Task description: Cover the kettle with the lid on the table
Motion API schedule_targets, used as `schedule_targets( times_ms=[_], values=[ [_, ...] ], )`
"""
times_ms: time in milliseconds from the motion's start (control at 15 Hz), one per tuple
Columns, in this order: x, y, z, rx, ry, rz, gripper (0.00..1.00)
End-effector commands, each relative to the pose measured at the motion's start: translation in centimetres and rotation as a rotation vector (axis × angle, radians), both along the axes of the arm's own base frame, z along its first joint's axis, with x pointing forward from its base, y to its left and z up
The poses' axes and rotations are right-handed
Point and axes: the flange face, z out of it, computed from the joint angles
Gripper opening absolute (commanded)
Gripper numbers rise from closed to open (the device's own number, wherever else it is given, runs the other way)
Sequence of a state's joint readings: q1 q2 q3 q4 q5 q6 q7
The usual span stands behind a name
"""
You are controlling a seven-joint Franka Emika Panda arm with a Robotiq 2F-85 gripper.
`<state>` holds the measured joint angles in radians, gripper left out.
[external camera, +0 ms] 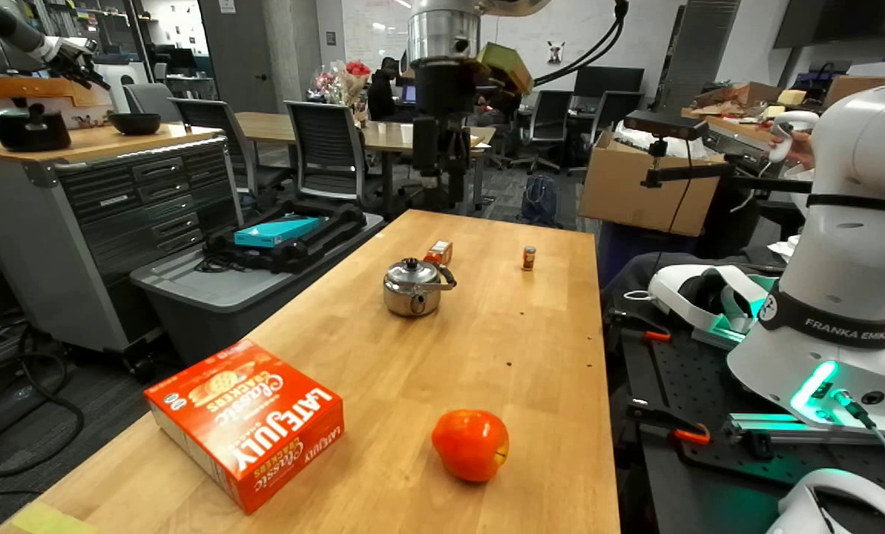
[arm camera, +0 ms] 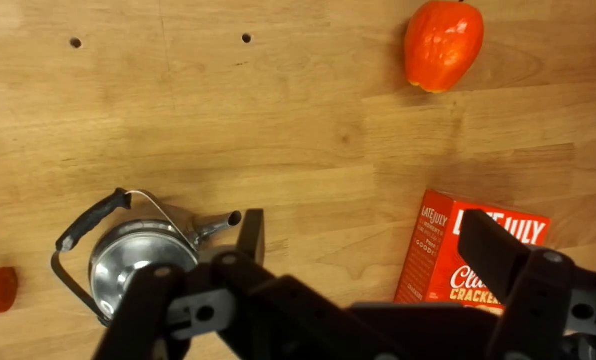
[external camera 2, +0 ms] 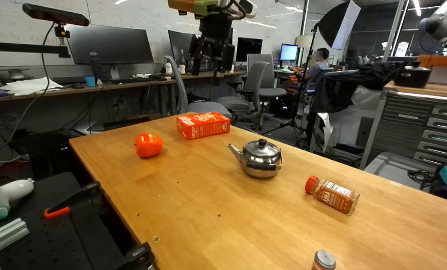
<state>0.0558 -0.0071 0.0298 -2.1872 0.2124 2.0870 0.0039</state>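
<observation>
The kettle (external camera: 411, 297) is a squat shiny silver pot. It stands upright on the wooden table in both exterior views (external camera 2: 260, 170). The lid (external camera 2: 261, 149), a silver disc with a dark knob, sits on top of the kettle's opening. The kettle's black-gripped handle is folded down to one side. In the wrist view the kettle (arm camera: 180, 217) is at the lower left, and the lid (arm camera: 128, 260) is partly hidden behind a finger, with its knob out of sight. My gripper (arm camera: 365, 222) is open and empty, high above the table (external camera: 443, 185).
A red cracker box (external camera: 245, 423) and an orange-red fruit or pepper (external camera: 472, 445) lie on the table. A spice bottle with a red cap (external camera 2: 335, 195) lies on its side near the kettle. A small jar (external camera: 529, 258) stands near the table's edge.
</observation>
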Motion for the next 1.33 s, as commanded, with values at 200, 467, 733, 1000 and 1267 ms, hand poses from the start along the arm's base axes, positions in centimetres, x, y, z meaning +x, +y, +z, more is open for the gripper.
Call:
schedule_targets(
  times_ms=[200, 467, 733, 1000, 1267],
  values=[
    [-4.9, -1.5, 2.2, -0.077, -0.049, -0.017, 1.0],
    [-6.5, -2.1, 3.2, -0.14, -0.076, -0.009, 1.0],
    [-6.3, -2.0, 2.8, -0.136, -0.048, 0.02, 1.0],
    [-6.5, -2.0, 2.4, -0.138, -0.04, 0.021, 1.0],
    [-6.4, -2.0, 2.3, -0.138, -0.039, 0.022, 1.0]
  ],
)
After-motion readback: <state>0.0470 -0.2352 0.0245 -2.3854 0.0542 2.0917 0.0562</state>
